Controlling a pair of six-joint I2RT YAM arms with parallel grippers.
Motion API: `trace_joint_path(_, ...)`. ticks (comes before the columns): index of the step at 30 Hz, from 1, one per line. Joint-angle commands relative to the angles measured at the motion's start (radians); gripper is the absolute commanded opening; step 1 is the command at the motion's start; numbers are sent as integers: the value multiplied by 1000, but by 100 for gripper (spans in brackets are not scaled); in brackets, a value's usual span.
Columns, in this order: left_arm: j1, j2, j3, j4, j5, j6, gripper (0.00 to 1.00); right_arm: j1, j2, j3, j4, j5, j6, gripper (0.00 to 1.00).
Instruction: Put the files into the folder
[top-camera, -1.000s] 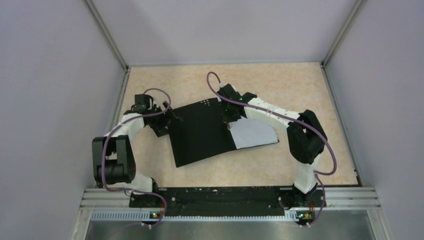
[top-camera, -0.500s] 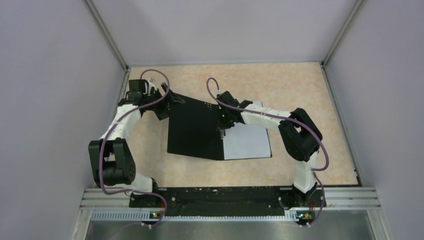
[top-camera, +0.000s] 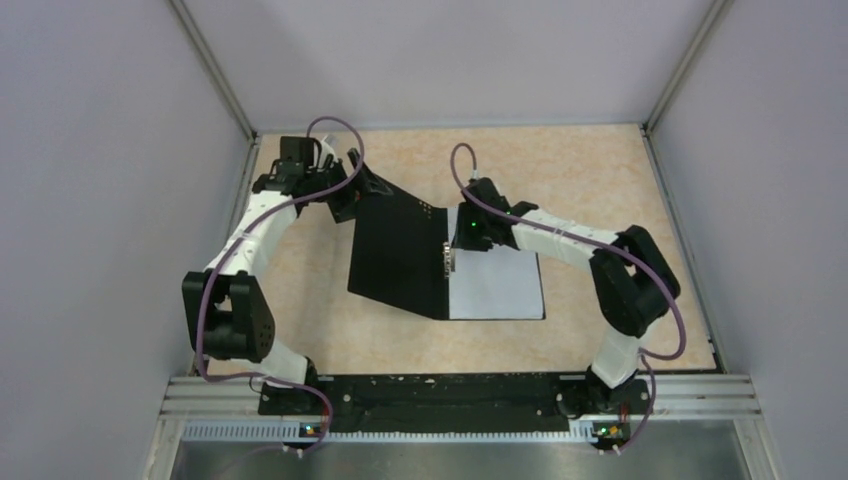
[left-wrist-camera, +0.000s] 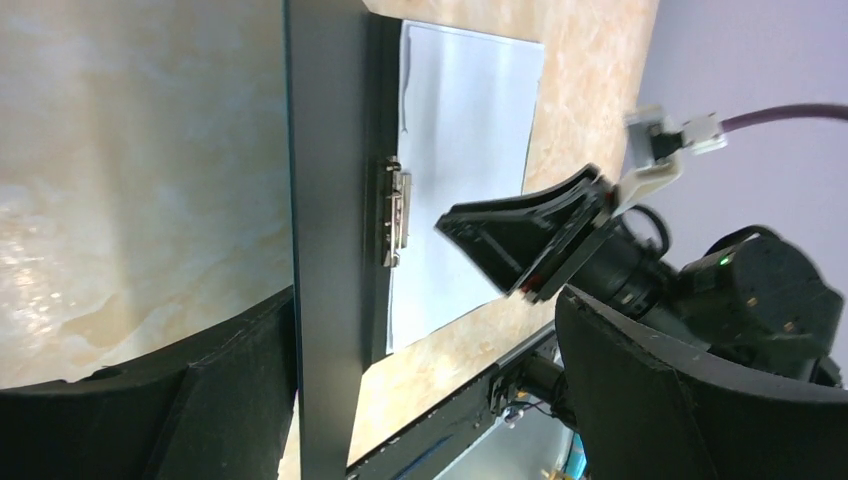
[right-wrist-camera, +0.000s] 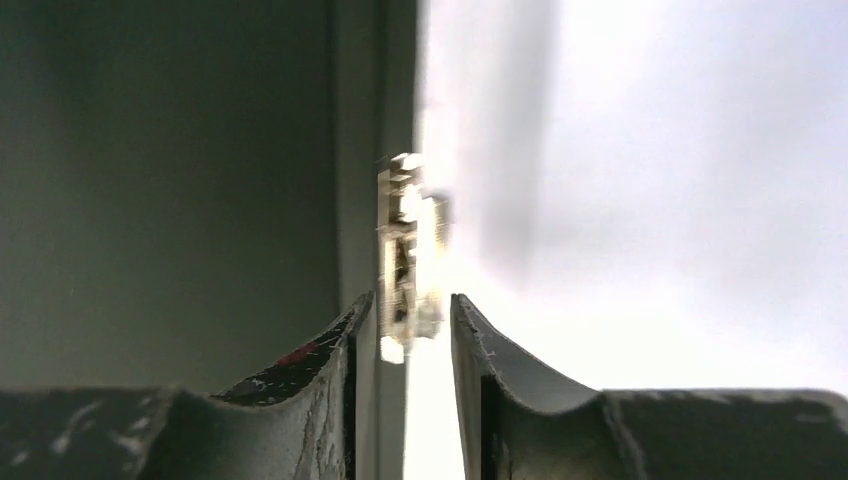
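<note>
The folder (top-camera: 395, 255) lies open mid-table, black inside up. Its left cover is tilted up at the far edge. The white files (top-camera: 497, 285) lie on its right half; they also show in the left wrist view (left-wrist-camera: 460, 150). My left gripper (top-camera: 368, 188) is at the cover's far corner. In its wrist view it (left-wrist-camera: 425, 340) is wide open, with the cover's edge (left-wrist-camera: 325, 200) against the left finger. My right gripper (top-camera: 448, 255) is at the spine. Its jaws (right-wrist-camera: 412, 310) are opening at the metal clip (right-wrist-camera: 405, 250), which also shows in the left wrist view (left-wrist-camera: 397, 215).
The sandy tabletop (top-camera: 600, 180) is boxed in by grey walls at the left, back and right. A metal rail (top-camera: 450, 395) with the arm bases runs along the near edge. The right arm's elbow (top-camera: 630, 280) stands right of the files.
The folder has swung round from a slant to square with the table. My left gripper moved farther back and right, and the left cover now stands steeper. My right gripper stayed at the spine.
</note>
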Motion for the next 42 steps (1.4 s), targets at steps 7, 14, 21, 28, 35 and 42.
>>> trace_joint_path(7, -185, -1, 174, -4, -70, -49, 95, -234, -319, -239, -3, 195, -4, 59)
trace_joint_path(14, -364, 63, 241, 71, -101, -109, 96, -376, -442, -375, 10, 172, -10, 75)
trace_joint_path(21, -484, 178, 200, 253, -87, -181, 97, -475, -553, -456, -3, 185, 12, 77)
trace_joint_path(28, -509, 233, 225, 322, -35, -197, 99, -537, -634, -505, 4, 140, 20, 81)
trace_joint_path(35, -526, 259, 287, 325, 41, -196, 99, -540, -646, -471, -25, 138, 7, 83)
trace_joint_path(42, -540, 241, 347, 274, 15, -165, 99, -540, -678, -397, -94, 194, -22, 84)
